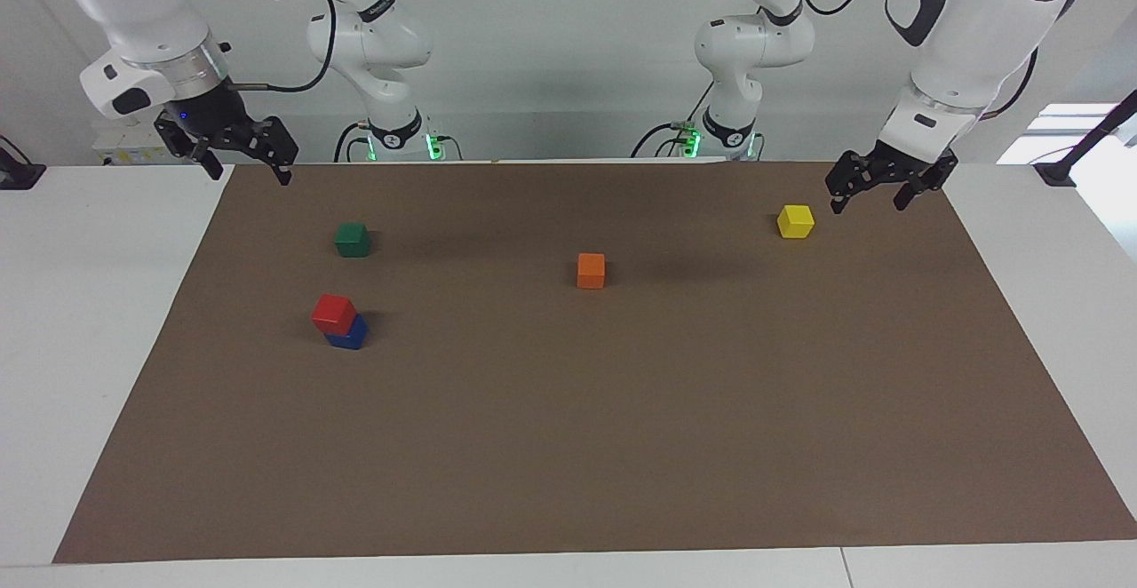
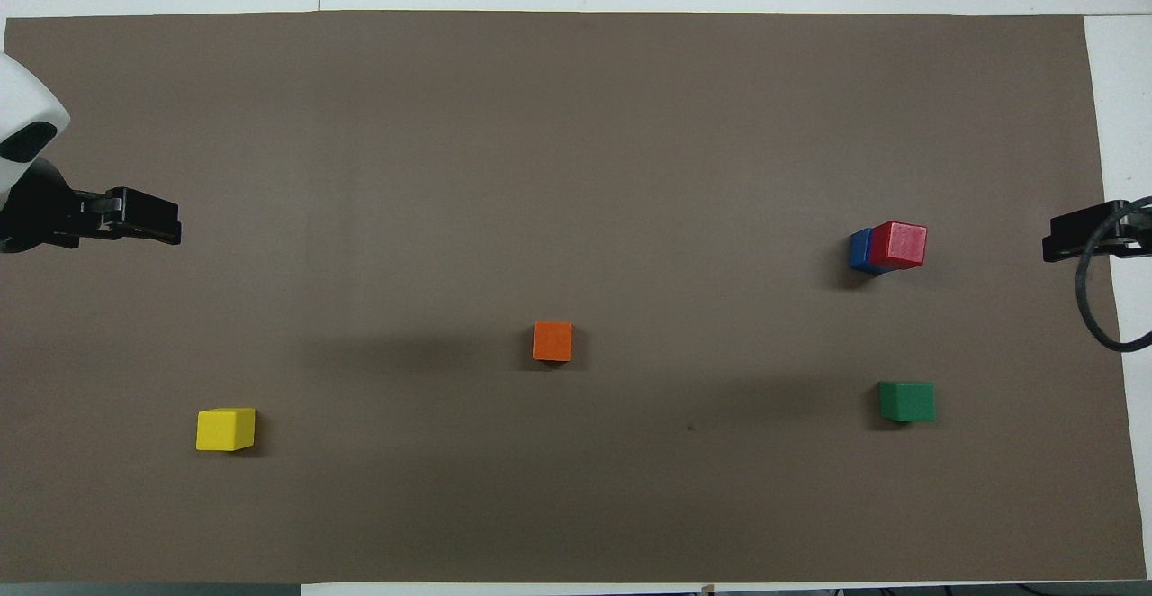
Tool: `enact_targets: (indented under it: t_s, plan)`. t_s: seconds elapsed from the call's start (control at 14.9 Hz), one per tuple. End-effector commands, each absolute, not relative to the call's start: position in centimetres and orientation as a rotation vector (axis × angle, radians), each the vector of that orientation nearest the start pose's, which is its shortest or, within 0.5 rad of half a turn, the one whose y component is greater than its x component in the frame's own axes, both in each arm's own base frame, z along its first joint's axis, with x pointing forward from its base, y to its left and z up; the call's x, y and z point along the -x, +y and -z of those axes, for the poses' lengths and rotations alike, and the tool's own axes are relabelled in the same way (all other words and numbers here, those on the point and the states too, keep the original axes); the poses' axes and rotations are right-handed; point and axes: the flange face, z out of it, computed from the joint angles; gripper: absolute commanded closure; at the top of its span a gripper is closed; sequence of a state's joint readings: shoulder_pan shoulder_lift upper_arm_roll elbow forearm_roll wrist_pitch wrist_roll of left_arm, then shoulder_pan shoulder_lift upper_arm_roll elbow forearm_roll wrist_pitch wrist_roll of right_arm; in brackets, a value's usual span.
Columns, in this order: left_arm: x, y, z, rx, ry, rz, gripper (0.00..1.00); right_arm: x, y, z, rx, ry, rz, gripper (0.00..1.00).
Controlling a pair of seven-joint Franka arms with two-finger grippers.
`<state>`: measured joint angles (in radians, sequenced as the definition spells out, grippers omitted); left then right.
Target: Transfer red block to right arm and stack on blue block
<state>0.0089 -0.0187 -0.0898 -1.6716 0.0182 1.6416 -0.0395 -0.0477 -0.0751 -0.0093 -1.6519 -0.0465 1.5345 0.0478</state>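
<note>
Both empty: left claw (image 1: 869,194) and right claw (image 1: 244,168) gape wide.

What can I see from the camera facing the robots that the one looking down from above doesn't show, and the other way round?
Only the facing view shows much of the white arms, and both grippers, left and right, with open fingers. Only the overhead view shows the blocks' tops squarely. Both show the red block stacked on the blue block, plus the green block, orange block and yellow block.

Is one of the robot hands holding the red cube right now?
No, the red block sits on the blue block, with both grippers empty and well away from it.
</note>
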Motion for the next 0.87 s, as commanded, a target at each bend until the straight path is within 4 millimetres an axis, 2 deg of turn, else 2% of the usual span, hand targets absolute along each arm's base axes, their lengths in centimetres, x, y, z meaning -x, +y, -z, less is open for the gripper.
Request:
enact_targets:
  t_s: [0.0, 0.8]
  plan:
    - [-54.72, -4.07, -59.45, 3.109, 0.077, -0.031, 0.0, -52.8, -4.02, -62.68, 3.2, 0.137, -0.054, 0.0]
    - [-54.72, -4.07, -59.45, 3.109, 0.079, -0.031, 0.0, -52.76, -3.15, -62.64, 3.181, 0.133, -0.059, 0.0]
